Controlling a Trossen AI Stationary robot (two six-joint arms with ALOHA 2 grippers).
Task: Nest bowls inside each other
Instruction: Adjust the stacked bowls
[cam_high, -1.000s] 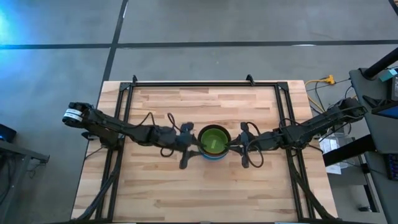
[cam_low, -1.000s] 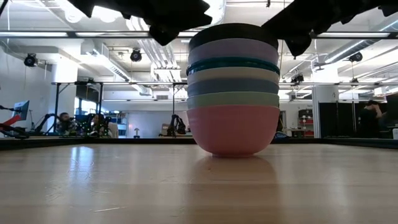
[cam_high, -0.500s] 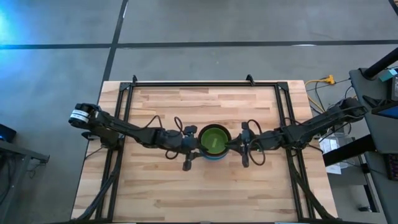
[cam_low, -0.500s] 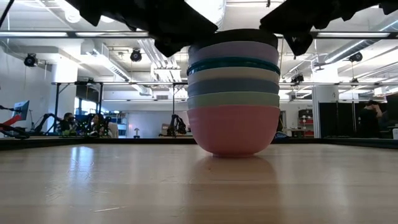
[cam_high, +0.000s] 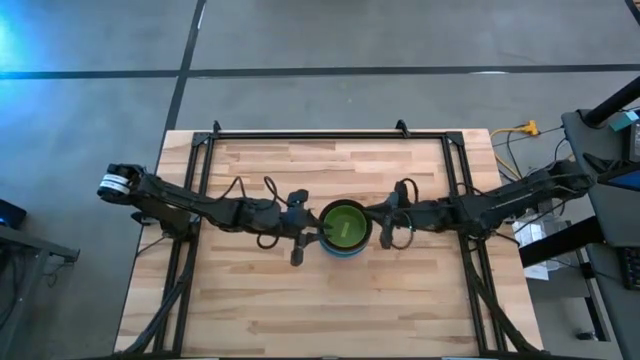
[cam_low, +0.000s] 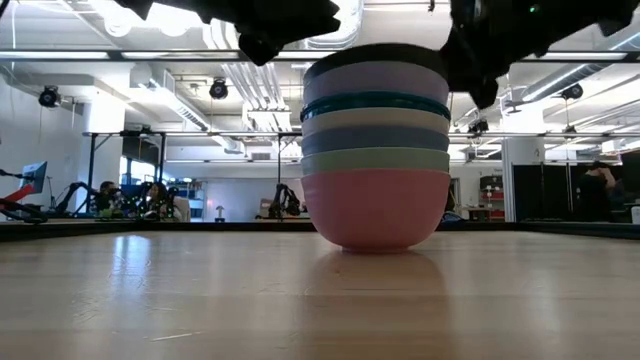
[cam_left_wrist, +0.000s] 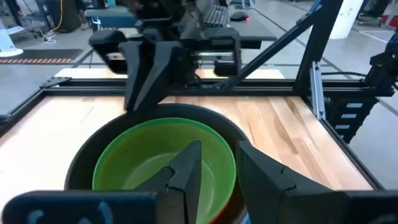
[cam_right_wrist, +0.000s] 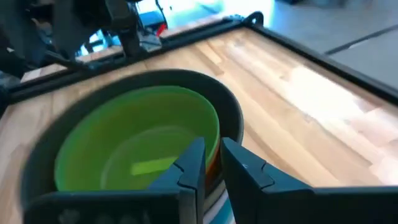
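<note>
On the wooden table (cam_high: 250, 300), the nested bowl stack (cam_low: 375, 150) stood centered, lime green bowl (cam_high: 344, 224) innermost; left gripper (cam_high: 308, 232) and right gripper (cam_high: 378, 229) straddled its rim, the left part open and the right nearly shut, grasping nothing evident, so withdrawal seemed next.

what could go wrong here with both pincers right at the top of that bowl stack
1. The stack is tall and rests only on the pink bowl's small base; a sideways nudge from either pincer could slide or tip it.
2. The left pincer straddles the rims of the lime green bowl and black bowl; lifting could drag them up and unseat the nesting.
3. The right pincer sits at the opposite rim, so uneven pulls could tilt the top bowls.
</note>
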